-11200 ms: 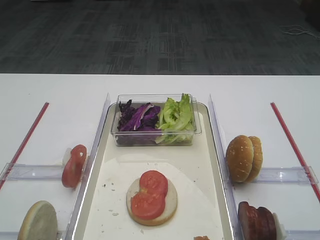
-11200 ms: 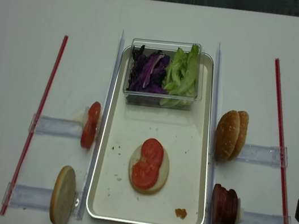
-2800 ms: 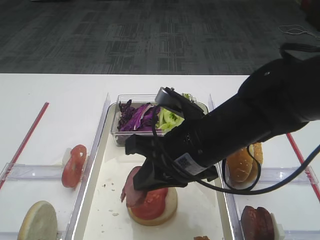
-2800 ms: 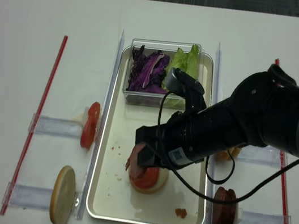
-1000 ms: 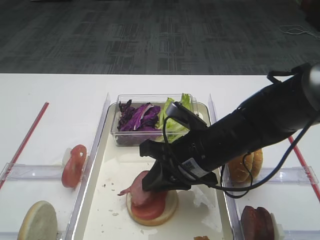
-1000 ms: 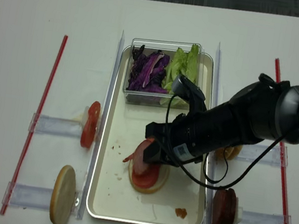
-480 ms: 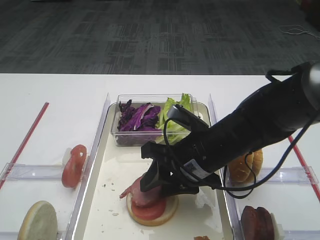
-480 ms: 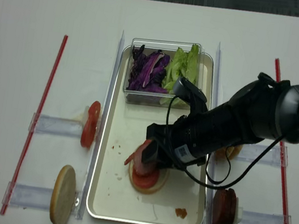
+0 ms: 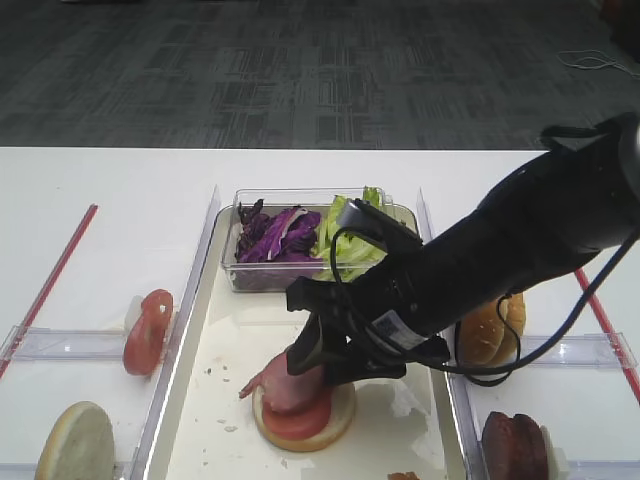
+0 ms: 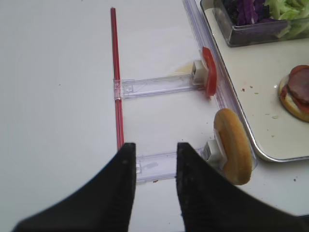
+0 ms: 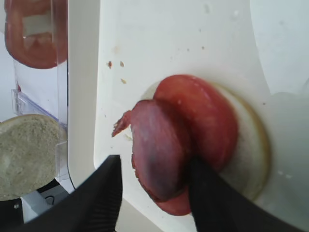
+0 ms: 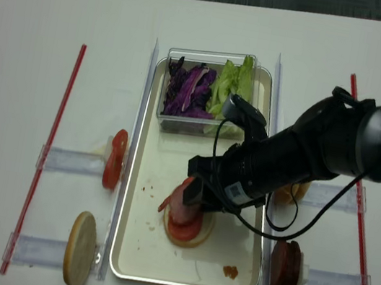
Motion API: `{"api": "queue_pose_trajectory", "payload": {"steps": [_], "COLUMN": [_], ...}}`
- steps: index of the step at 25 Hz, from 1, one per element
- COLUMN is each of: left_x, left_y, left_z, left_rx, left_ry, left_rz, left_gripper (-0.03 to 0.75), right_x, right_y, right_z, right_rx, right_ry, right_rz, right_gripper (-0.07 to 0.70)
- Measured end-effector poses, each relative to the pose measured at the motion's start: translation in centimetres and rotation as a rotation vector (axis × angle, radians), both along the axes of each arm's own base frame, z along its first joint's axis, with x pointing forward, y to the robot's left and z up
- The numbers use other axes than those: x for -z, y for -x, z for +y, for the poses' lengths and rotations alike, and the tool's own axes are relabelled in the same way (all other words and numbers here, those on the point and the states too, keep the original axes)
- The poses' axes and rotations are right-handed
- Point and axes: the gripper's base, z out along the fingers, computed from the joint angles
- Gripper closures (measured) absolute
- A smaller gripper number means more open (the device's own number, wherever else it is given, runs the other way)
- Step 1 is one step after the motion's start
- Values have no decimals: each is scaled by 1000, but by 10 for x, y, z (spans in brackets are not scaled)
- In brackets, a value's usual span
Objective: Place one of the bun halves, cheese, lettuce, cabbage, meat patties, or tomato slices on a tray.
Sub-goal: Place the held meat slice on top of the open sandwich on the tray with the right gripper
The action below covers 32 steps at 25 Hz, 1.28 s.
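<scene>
With my right gripper [image 11: 152, 188] parted around the meat patty [image 11: 157, 150], which leans tilted on the tomato slices [image 11: 210, 121] between my fingers over the tray [image 9: 225, 340], I should lift straight up so nothing drags.

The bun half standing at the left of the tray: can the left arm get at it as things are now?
Probably yes. In the left wrist view the left tool has open jaws, and the bun half stands just ahead to its right, outside the tray. Nothing lies between; the right arm is busy over the tray.
</scene>
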Motion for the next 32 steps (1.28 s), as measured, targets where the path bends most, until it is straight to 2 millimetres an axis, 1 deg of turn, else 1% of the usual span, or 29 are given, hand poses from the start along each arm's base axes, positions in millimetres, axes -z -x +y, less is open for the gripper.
{"api": "queue_pose_trajectory", "payload": {"steps": [9, 14, 19, 26, 32], "left_x": [0, 0, 0, 0, 0], "left_y": [0, 0, 0, 0, 0], "left_z": [0, 0, 0, 0, 0], "left_rx": [0, 0, 0, 0, 0], "left_ry": [0, 0, 0, 0, 0], "left_rz": [0, 0, 0, 0, 0], "left_gripper": [519, 519, 519, 519, 519], "right_x": [-7, -21, -28, -48, -75], "right_y": [5, 6, 3, -9, -19], "right_z": [-7, -11, -12, -9, -11], "right_rx": [-14, -5, -34, -80, -118], "right_ry": [83, 95, 156, 230, 354], "right_rz": [5, -25, -12, -7, 20], "right_gripper": [279, 279, 279, 279, 279]}}
